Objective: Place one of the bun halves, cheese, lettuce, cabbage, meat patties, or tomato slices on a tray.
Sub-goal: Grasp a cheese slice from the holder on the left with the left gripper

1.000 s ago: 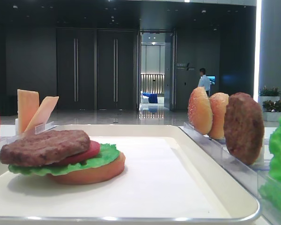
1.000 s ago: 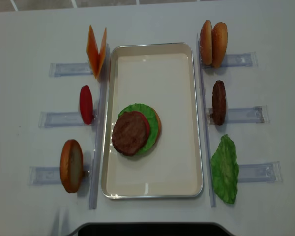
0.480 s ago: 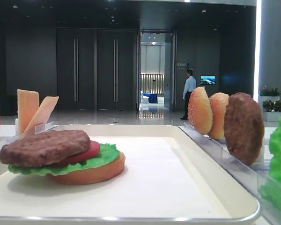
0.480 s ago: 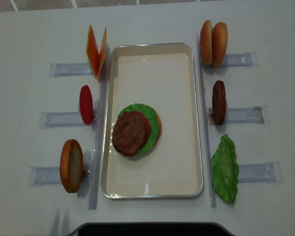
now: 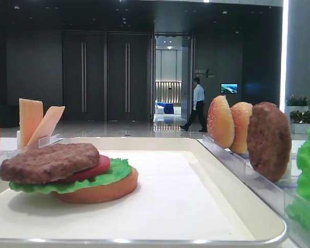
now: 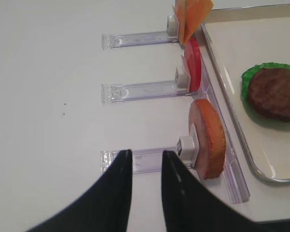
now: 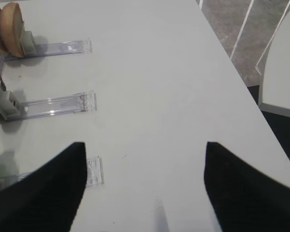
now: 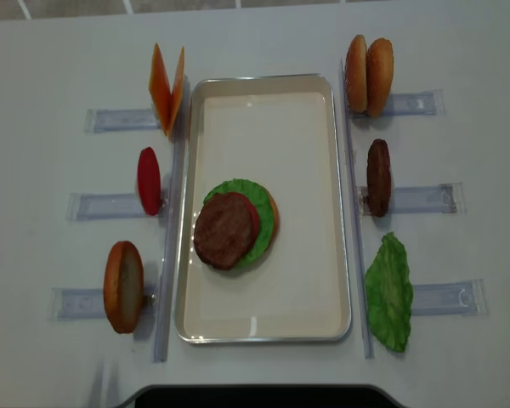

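Observation:
On the cream tray lies a stack: a bun half, lettuce, a tomato slice and a meat patty on top, also visible in the low view. Left of the tray, cheese, a tomato slice and a bun half stand in clear holders. On its right stand two bun halves, a patty and lettuce. My left gripper hovers by the near-left bun half, its jaws a narrow gap apart and empty. My right gripper is wide open over bare table.
Clear plastic holder rails run along both long sides of the tray. The table's right edge is close to my right gripper, with floor beyond it. A dark base sits at the table's near edge.
Nothing on the table has moved. Only a person in the far hallway has walked to the left.

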You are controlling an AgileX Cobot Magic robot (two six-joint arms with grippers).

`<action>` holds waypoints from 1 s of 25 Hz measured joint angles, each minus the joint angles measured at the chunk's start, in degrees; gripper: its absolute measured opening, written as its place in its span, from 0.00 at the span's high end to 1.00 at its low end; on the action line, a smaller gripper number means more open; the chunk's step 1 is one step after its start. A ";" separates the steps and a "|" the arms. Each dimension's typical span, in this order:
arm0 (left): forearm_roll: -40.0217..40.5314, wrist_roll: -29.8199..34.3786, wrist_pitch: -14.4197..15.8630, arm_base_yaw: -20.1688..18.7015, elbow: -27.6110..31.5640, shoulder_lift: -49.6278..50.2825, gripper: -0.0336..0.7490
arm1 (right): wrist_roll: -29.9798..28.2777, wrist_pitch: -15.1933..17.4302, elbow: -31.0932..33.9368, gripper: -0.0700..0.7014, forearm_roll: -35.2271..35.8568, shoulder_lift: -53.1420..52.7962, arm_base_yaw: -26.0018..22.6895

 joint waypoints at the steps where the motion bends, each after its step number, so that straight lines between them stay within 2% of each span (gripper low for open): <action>1: 0.00 0.00 0.00 0.00 0.00 0.00 0.75 | 0.00 0.00 0.00 0.28 0.00 0.00 0.00; 8: 0.48 -0.86 0.16 0.00 -0.14 0.49 0.75 | 0.00 0.00 0.00 0.28 0.00 0.00 0.00; 13: 0.88 -5.96 0.32 0.00 -2.60 9.25 0.75 | 0.00 0.00 0.00 0.28 0.00 0.00 0.00; 19: 2.48 -8.66 -1.33 0.00 -9.41 27.72 0.74 | 0.00 0.00 0.00 0.28 0.00 0.00 0.00; 25: 2.32 -8.89 -2.55 0.00 -20.86 50.79 0.74 | 0.00 0.00 0.00 0.28 0.00 0.00 0.00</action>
